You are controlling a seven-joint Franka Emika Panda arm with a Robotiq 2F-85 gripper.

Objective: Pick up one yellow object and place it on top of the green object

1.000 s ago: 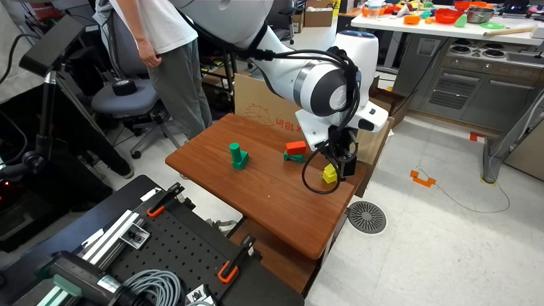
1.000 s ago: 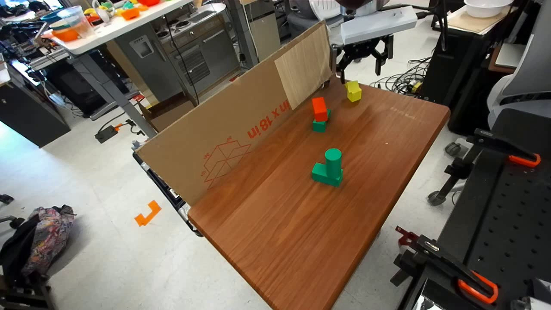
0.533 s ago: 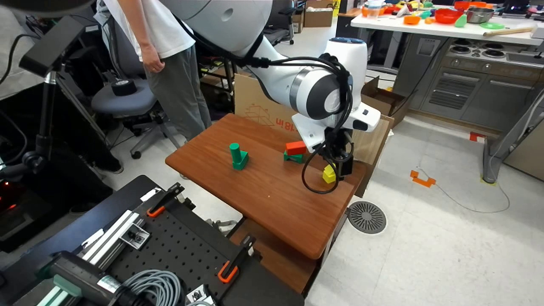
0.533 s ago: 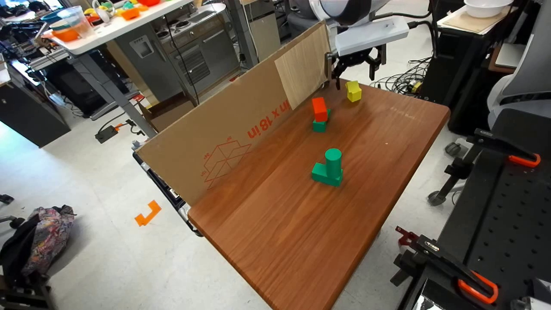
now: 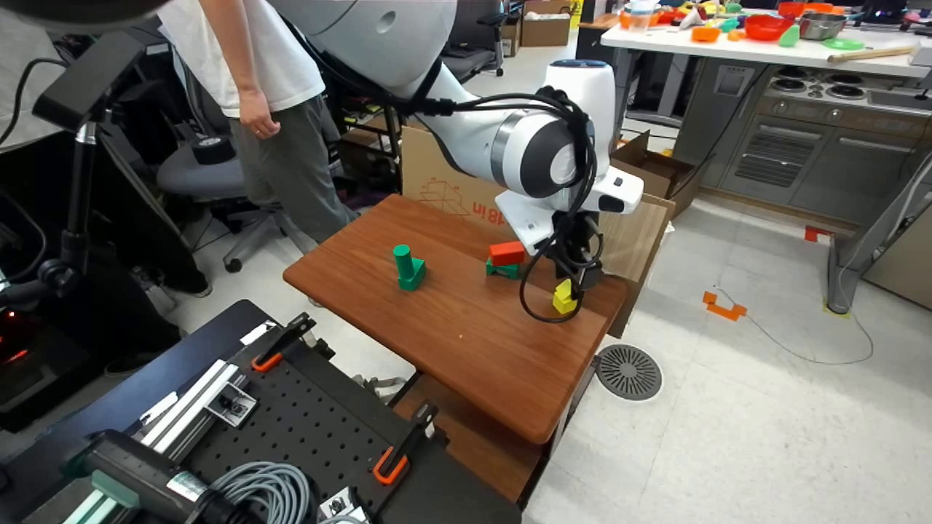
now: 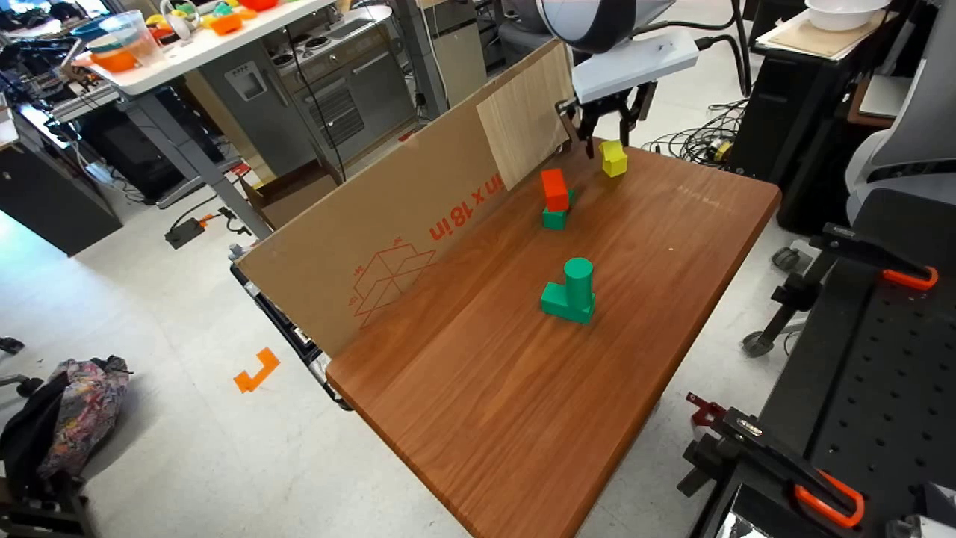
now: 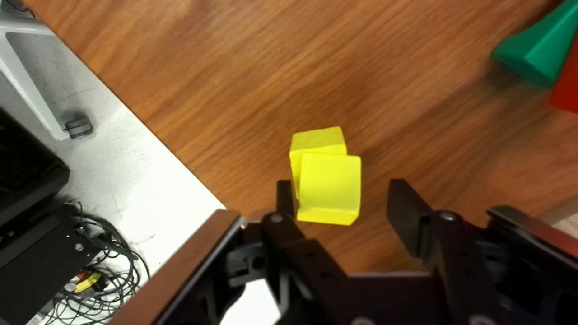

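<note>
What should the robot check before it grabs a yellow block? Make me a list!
1. Gripper open: ok, its fingers stand apart.
2. Upper yellow block midway between them: not ok, in the wrist view it looks nearer the picture-left finger.
3. Fingers low enough to grip it: cannot tell.
4. Only one block would get caught: cannot tell; it sits on the lower yellow block.
5. Which green thing is the target: cannot tell; a green cylinder stands on a low green block, and a curved green block lies under the orange-red block.
</note>
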